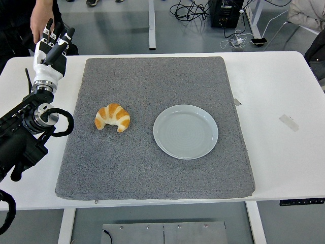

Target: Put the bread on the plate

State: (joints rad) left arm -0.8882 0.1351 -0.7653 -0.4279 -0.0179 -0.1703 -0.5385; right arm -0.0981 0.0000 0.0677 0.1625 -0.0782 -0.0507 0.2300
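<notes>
Head view: across the middle of the frame the white table [284, 152] is seen, with a grey mat [152, 168] laid over most of it. On the mat, left of centre, the bread [112, 117] is lying, a croissant with its ends turned toward the near edge. Just to its right, apart from it, the plate [186, 131] is set, with nothing on it. The left arm is brought in from the left edge, and the left hand [52, 48] is held up at the upper left of the frame, above the table's far corner, fingers straight and spread, nothing held. The right arm is not shown. Behind the left hand, a person's hand [40, 20] is seen at the top edge. No grasp has been made; the reach is judged to be the next step. The hand must be lowered to the bread and closed gently, as it would be crushed easily.
</notes>
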